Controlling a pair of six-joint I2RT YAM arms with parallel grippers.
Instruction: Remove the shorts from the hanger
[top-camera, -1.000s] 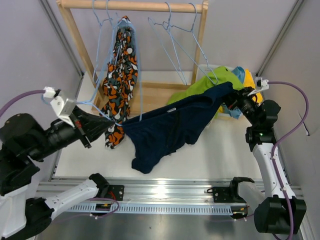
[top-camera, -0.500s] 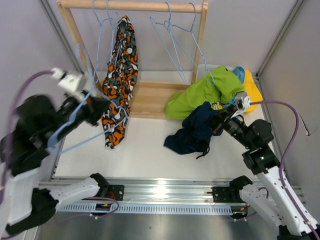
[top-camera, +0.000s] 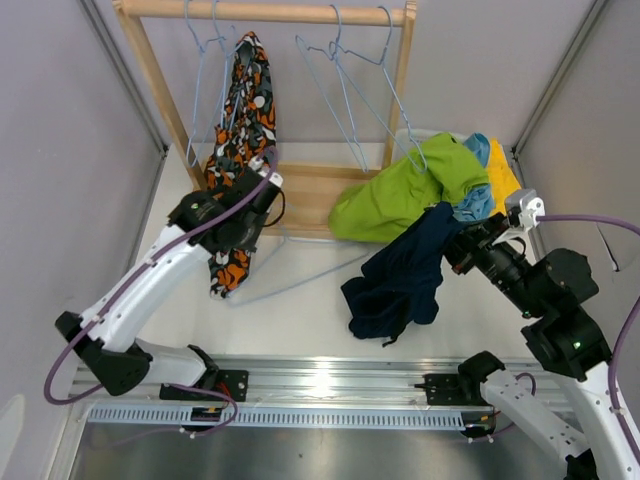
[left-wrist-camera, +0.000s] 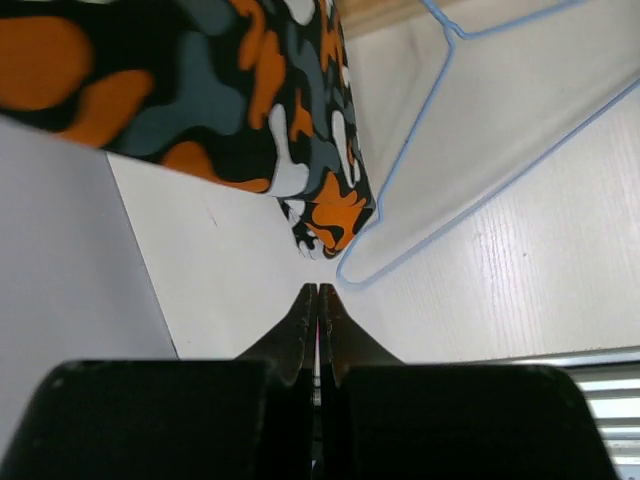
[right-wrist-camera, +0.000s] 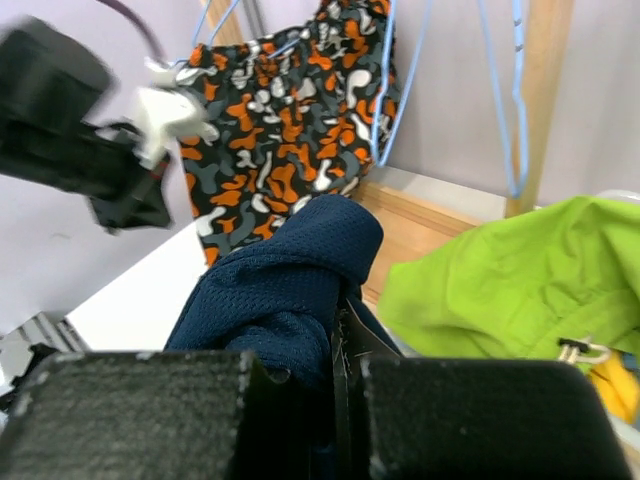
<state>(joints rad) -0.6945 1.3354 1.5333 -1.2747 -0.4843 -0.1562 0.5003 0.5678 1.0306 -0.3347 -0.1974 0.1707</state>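
The orange-black-white patterned shorts (top-camera: 240, 130) hang from a blue hanger on the wooden rack (top-camera: 270, 12). My left gripper (top-camera: 238, 232) is beside their lower part. In the left wrist view it is shut and empty (left-wrist-camera: 318, 291), just below the shorts' hem (left-wrist-camera: 200, 90). My right gripper (top-camera: 457, 247) is shut on the navy shorts (top-camera: 400, 285), which hang from it down to the table. The right wrist view shows the fabric bunched in the gripper (right-wrist-camera: 340, 320). The lime green shorts (top-camera: 400, 195), light blue shorts (top-camera: 476, 205) and yellow shorts (top-camera: 506, 175) lie piled at the back right.
An empty blue hanger (top-camera: 300, 278) lies on the table between the arms; it also shows in the left wrist view (left-wrist-camera: 450, 170). Empty blue hangers (top-camera: 350, 90) hang on the rail. The rack's wooden base (top-camera: 305, 195) sits behind. Grey walls close both sides.
The navy shorts came off the hanger and went right with my right gripper. My left gripper let the hanger go onto the table and moved to the patterned shorts.
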